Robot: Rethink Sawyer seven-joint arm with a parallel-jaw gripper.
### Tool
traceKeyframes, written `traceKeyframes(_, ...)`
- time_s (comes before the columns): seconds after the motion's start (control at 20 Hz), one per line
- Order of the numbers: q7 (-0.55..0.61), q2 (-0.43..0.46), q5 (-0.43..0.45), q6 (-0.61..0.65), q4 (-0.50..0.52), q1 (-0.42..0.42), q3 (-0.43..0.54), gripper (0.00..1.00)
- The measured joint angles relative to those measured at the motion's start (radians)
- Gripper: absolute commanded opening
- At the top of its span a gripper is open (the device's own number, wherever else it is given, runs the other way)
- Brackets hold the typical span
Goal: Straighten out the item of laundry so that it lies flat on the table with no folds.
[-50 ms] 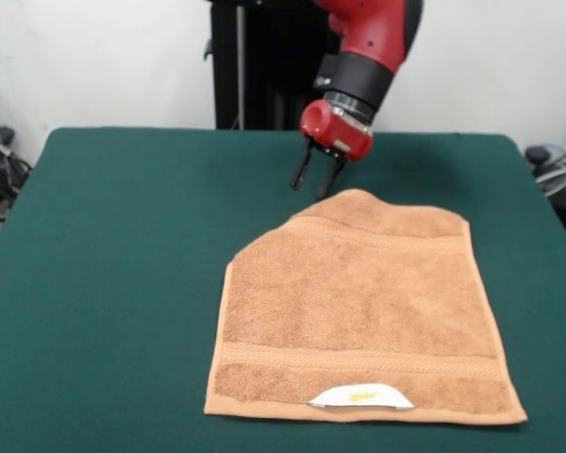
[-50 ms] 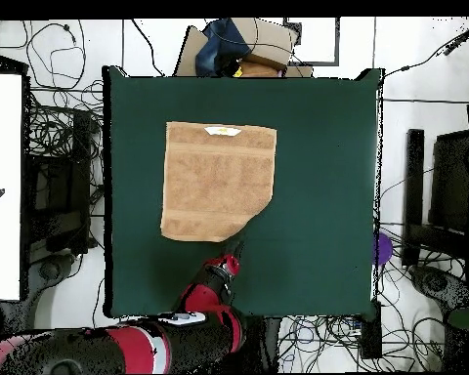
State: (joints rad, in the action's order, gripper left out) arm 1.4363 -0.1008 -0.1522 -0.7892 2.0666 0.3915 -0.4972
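Front view shows the towel (image 1: 363, 311) lying mid-table (image 1: 123, 236), one far corner tucked under, while the gripper (image 1: 318, 179) hovers open and empty just beyond it, so the next move probably means pinching that fold outward.

- The towel (image 1: 358, 311) lies on the table (image 1: 104, 283).
- In the front view, the gripper (image 1: 317, 179) hangs just beyond the towel's edge at about 11 o'clock.
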Motion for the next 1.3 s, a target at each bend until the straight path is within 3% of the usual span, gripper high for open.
traceKeyframes(0.8,0.000,-0.010,0.000,0.000,0.048,0.008,0.000,1.00)
traceKeyframes(1.3,0.000,0.032,-0.045,-0.001,0.045,0.053,0.005,1.00)
